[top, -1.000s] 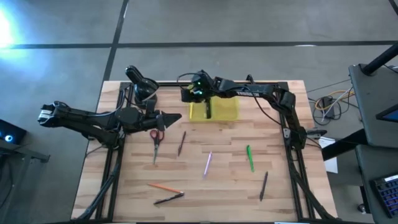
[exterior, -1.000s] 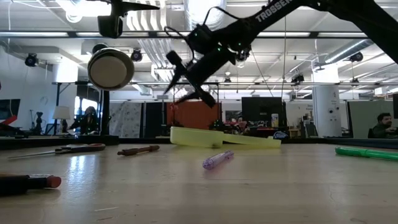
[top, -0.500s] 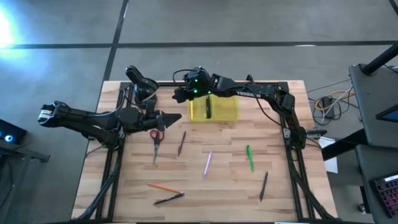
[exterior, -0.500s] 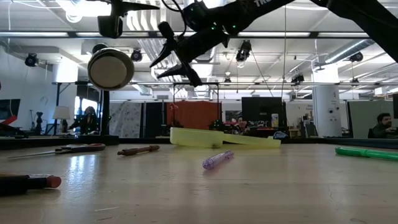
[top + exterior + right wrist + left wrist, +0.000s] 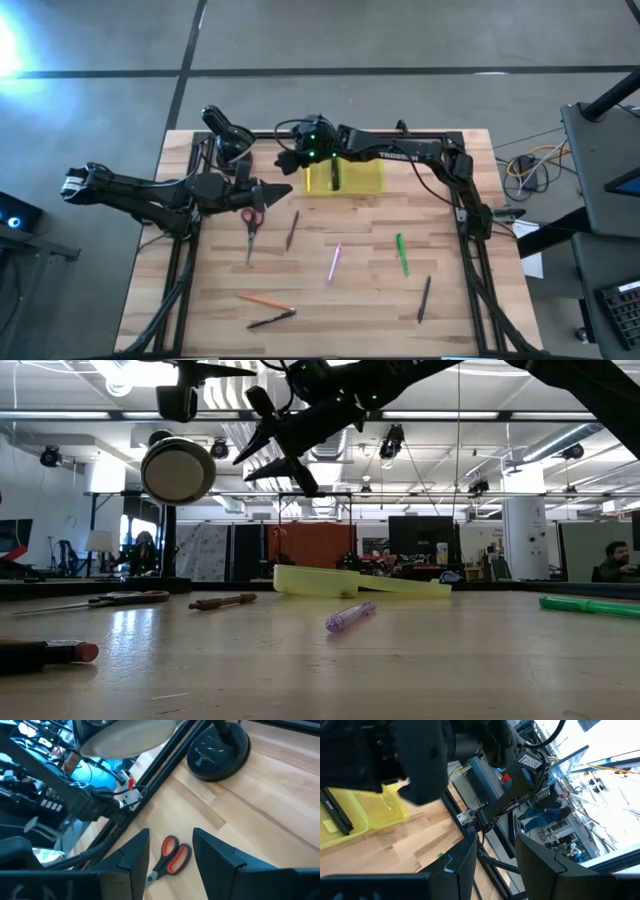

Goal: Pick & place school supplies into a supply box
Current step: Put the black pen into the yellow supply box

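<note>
The yellow supply box [image 5: 350, 178] lies open at the table's far middle, with a black pen [image 5: 335, 175] inside it. My right gripper [image 5: 284, 162] hangs open and bare, high above the table just left of the box. Its wrist view looks down on the red-handled scissors [image 5: 172, 857]. My left gripper [image 5: 278, 190] waits open and level left of the box, above the scissors' handles [image 5: 252, 214]. Flat on the wood lie a brown pencil [image 5: 292, 230], a purple pen [image 5: 335, 262], a green pen [image 5: 401, 253], black pens [image 5: 424, 298] and an orange pencil [image 5: 265, 301].
A black stand with a round base [image 5: 220, 745] and a round disc head [image 5: 178, 470] sits at the table's far left corner, near my right gripper. Black frame rails run along the table's left and right edges [image 5: 470, 240]. People sit in the room beyond.
My right gripper has risen from just over the supply box and swung toward the table's left, rolling as it went. The black pen stays in the box. The left arm has kept still.
</note>
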Motion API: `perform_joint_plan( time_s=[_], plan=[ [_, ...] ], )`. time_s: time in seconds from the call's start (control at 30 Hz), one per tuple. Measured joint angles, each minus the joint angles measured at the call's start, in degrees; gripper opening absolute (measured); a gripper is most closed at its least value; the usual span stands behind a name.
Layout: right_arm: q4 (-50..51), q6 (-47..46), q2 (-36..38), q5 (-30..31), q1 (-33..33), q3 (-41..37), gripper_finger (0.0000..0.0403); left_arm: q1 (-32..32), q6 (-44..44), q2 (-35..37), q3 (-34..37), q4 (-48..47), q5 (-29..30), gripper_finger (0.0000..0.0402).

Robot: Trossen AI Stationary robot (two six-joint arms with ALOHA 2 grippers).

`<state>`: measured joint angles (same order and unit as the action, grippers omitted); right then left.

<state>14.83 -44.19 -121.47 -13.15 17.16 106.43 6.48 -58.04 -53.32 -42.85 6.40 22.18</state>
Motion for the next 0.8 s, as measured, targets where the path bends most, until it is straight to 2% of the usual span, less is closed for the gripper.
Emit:
perform_joint_plan(
  time_s=[0.27,0.47,0.6,0.8],
  plan=[
    [3.8,1.2,1.3,1.6,-2.1,-0.2,0.0139,0.1,0.4,0.0,0.0,-2.5,-1.5,0.0119],
    [16.5,3.3,7.2,12.3,-4.5,-2.9,0.0141,0.6,0.4,0.0,0.0,-4.6,-2.2,0.0119],
    [19.2,2.9,13.1,13.3,-5.4,-8.9,0.0136,1.1,0.5,0.1,0.0,-6.8,-2.2,0.0119],
    [19.2,0.6,26.7,14.1,-8.1,-23.3,0.0136,1.3,1.0,0.9,0.0,-9.6,-2.6,0.0119]
  ],
)
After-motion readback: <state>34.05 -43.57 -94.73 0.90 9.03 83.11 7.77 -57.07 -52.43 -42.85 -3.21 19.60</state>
